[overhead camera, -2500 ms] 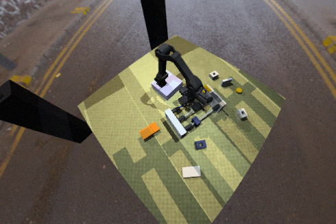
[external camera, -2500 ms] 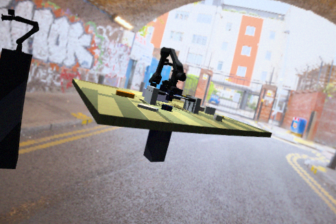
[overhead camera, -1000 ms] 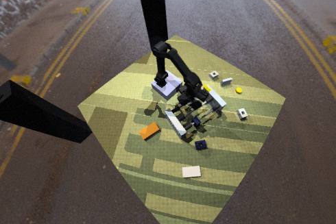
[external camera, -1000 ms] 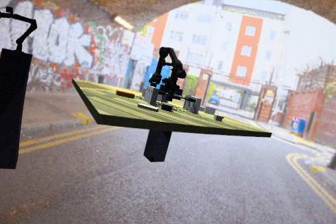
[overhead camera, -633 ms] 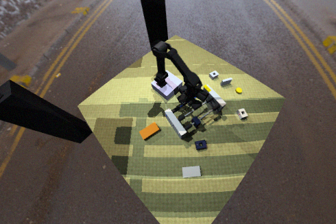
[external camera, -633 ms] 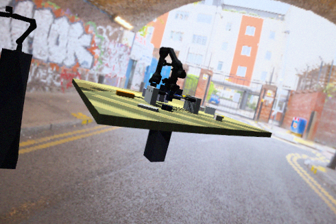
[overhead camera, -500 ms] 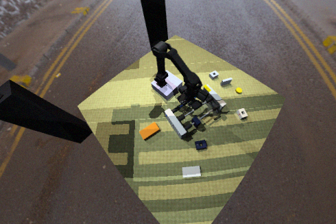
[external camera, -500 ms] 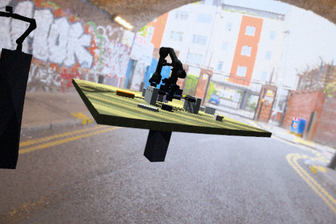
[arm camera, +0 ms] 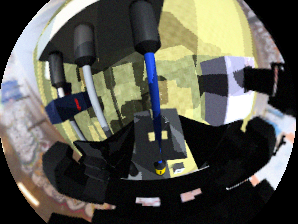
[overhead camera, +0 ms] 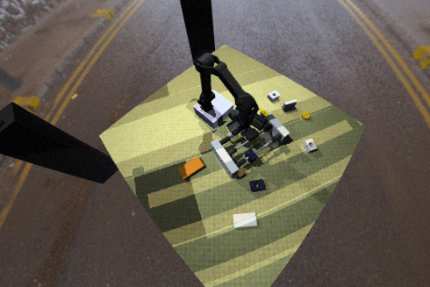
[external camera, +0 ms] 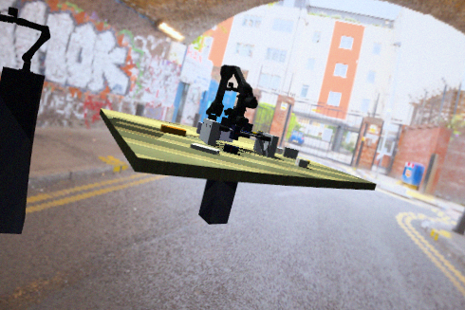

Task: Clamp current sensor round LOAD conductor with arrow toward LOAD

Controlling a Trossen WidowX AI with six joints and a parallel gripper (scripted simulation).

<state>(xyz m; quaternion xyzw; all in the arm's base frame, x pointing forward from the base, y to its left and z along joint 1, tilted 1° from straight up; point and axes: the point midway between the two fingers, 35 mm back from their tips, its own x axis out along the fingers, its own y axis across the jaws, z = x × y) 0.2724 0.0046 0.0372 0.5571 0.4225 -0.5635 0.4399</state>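
My gripper (overhead camera: 244, 133) (arm camera: 156, 120) is down over the row of conductors and is shut on the dark grey split-core sensor (arm camera: 158, 137). In the wrist view the sensor sits around the blue conductor (arm camera: 152, 82), with a small yellow mark on its near face. Two light grey conductors run beside it to the left. The conductors span between two pale end blocks (overhead camera: 224, 157) (overhead camera: 279, 129). In the top and exterior views the arm hides the sensor. I cannot read the LOAD marker or the arrow.
A navy clamp-like piece (overhead camera: 250, 153) (arm camera: 67, 106) sits on a neighbouring conductor. A navy square (overhead camera: 259, 184), an orange block (overhead camera: 191, 168), a white slab (overhead camera: 245, 219) and small white and yellow pieces (overhead camera: 310, 145) (overhead camera: 305, 115) lie around. The arm's white base (overhead camera: 213, 109) is behind.
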